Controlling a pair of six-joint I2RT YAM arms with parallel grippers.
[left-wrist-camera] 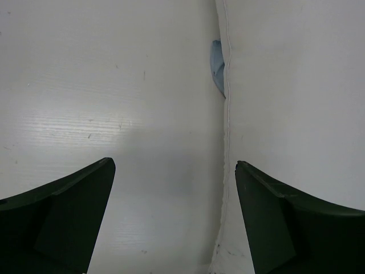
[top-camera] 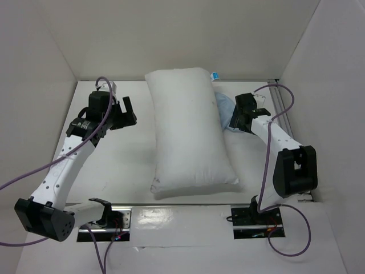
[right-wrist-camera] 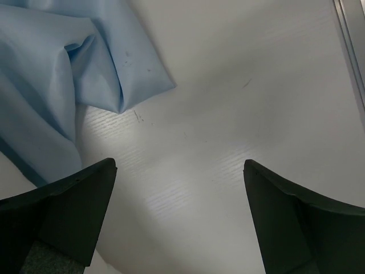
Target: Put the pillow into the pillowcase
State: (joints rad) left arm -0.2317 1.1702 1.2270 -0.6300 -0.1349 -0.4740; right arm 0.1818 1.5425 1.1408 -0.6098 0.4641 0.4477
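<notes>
Right of the pillow [top-camera: 191, 131], by its far half, the pillowcase [top-camera: 223, 107] is bunched and partly hidden. The pillow's long axis runs far to near. The right gripper [right-wrist-camera: 179, 165] is held nearest the cloth, jaws spread and empty. Left of the pillow, the left gripper [left-wrist-camera: 174, 165] is likewise held open, with nothing grasped.

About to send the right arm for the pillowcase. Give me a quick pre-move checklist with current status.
1. Right gripper open and empty: ok.
2. Left gripper open and empty: ok.
3. Pillowcase close to the right gripper: ok, the cloth lies just ahead of it in the wrist view.
4. Pillowcase free of the pillow: not ok, it appears tucked under the pillow's right edge.
5. Pillowcase opening located: cannot tell, the cloth is bunched and folded.
</notes>
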